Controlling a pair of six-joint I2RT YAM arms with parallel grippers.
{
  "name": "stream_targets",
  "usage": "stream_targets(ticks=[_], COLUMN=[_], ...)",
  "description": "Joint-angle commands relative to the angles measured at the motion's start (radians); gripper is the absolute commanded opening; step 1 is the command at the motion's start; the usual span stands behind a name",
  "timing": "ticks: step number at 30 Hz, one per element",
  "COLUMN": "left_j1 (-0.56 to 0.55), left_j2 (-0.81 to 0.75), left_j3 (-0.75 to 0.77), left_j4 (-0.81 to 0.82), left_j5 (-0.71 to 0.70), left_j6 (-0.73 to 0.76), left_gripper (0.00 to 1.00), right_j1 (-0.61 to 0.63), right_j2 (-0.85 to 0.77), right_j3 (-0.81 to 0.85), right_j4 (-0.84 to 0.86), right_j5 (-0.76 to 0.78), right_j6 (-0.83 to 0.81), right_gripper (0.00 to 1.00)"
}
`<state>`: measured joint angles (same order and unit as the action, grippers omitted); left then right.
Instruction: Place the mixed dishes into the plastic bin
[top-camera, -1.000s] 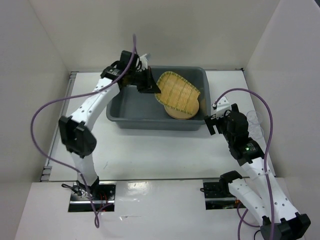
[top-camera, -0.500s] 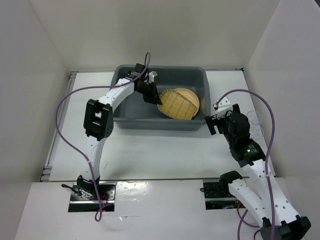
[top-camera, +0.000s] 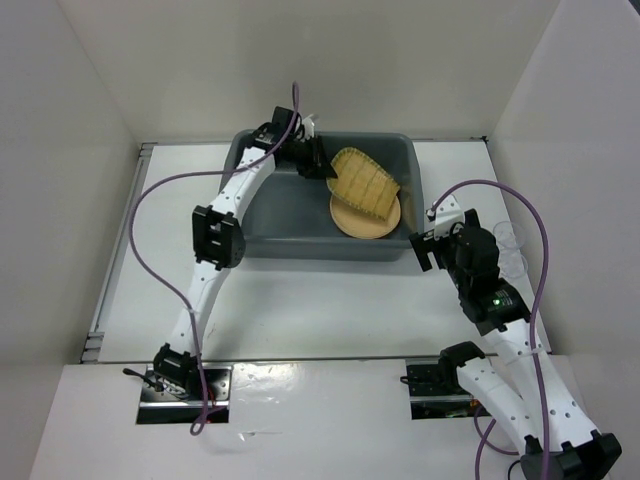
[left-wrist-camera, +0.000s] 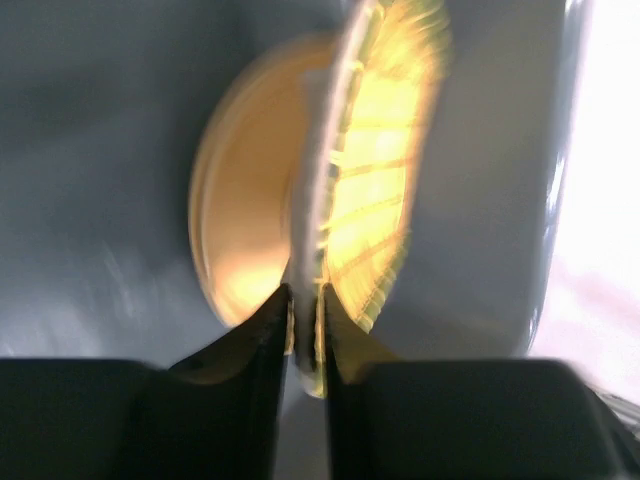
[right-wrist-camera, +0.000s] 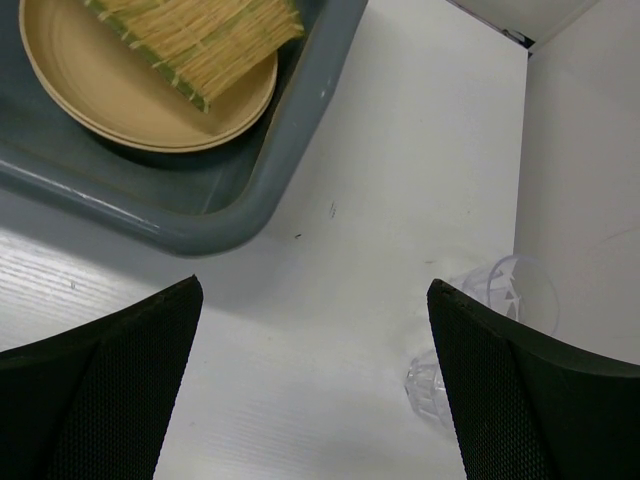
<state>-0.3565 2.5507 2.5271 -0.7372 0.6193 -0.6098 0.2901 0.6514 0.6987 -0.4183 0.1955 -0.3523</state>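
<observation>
Again the left gripper (left-wrist-camera: 305, 298), clamped on the bamboo tray (top-camera: 365, 183), has tipped it up inside the bin (top-camera: 275, 212), so it isn't placed yet.

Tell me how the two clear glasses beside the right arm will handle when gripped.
The glasses look thin-walled and clear, so they are probably light and fragile under a hard squeeze. Their glossy sides are likely slippery. Their round bodies may roll if tipped.
</observation>
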Motion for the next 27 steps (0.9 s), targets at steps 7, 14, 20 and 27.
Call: stream_targets(ticks=[7,14,20,27], left_j1=[-0.036,-0.055,-0.055,-0.035], left_j2=[0.325,0.326,0.151,0.050], left_j3=[0.571,0.608,0.608,0.608], left_j4=[-0.291,-0.388,-0.426,-0.482], left_j5=[0.082,0.022,-0.108,-0.122], left_j6=[-0.004,0.036,0.062,0.053], left_gripper=[0.59,1.00,1.00,1.00], right_j1=[-0.005,-0.005,-0.005,-0.005], right_j2=[-0.001,0.008,0.008,0.008], right_j3=[-0.004,-0.004,-0.004,-0.004], right_j4=[0.049,0.049,0.049,0.058], right_j5=[0.012,0.012,0.012,0.036], right_j6=[0.012,0.012,0.012,0.012], right_gripper=[0.97,0.97,0.97,0.97])
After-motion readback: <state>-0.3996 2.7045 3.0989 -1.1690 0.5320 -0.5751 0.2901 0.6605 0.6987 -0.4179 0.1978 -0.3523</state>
